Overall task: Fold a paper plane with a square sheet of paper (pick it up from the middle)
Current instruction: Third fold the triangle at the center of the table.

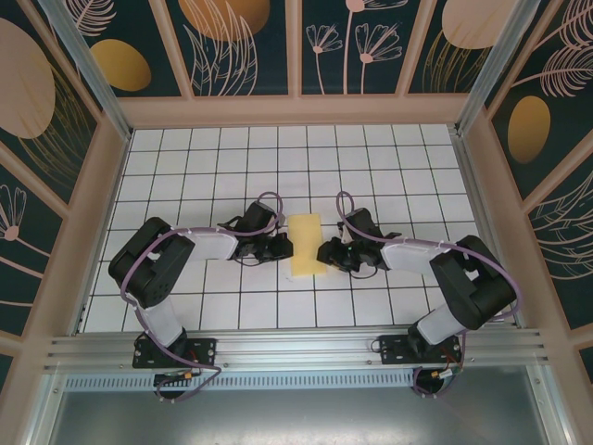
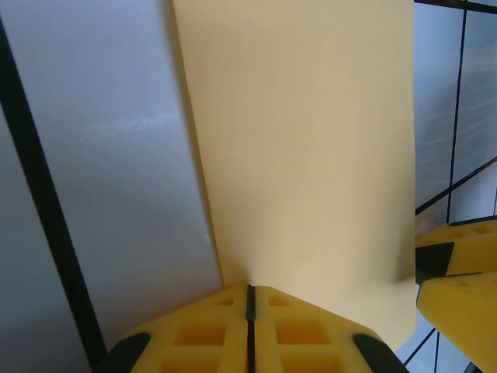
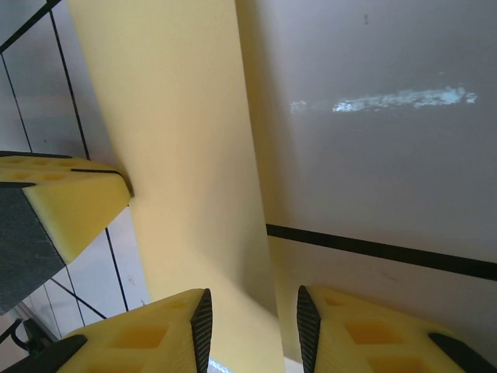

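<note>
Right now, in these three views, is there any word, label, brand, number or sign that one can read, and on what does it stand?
There is no readable text in any view.
The sheet of paper is plain yellow and unmarked.
The wall panels carry only plant drawings, and the grid tiles carry only black lines.
The left fingers and right fingers bear no label.

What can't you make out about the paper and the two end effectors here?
- Left wrist view: the left end effector is shut, but its own fingers hide whether it pinches the yellow paper sheet or only presses it.
- Top view: the sheet's creases are too small to read.
- Right wrist view: the frame cuts the sheet's ends off; whether the open right end effector touches it is unclear.
</note>
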